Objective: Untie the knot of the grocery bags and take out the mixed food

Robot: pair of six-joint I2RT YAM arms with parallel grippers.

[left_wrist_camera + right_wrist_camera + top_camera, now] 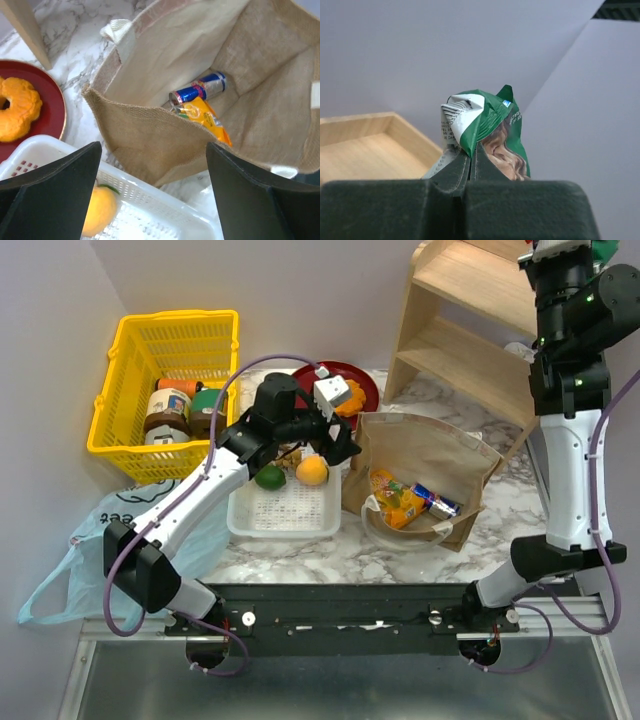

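Marble table [505,525]: right fingers [470,162] pinch green crisp bag [490,117] (aloft).

The basket [110,390] sits at the counter's [500,530] far left corner with jars [170,412] in it. The plastic bag [70,560] lies at the near left corner. The tray [290,515] stands mid-counter, holding the lime [270,477] left of the orange [312,471]. Behind it the plate [368,390] carries the doughnut [17,107]. Right of the tray the paper bag [440,455] holds the snack packet [395,498] and can [437,502]. The shelf [470,310] stands at the far right corner, the crisp bag [485,125] held above it.
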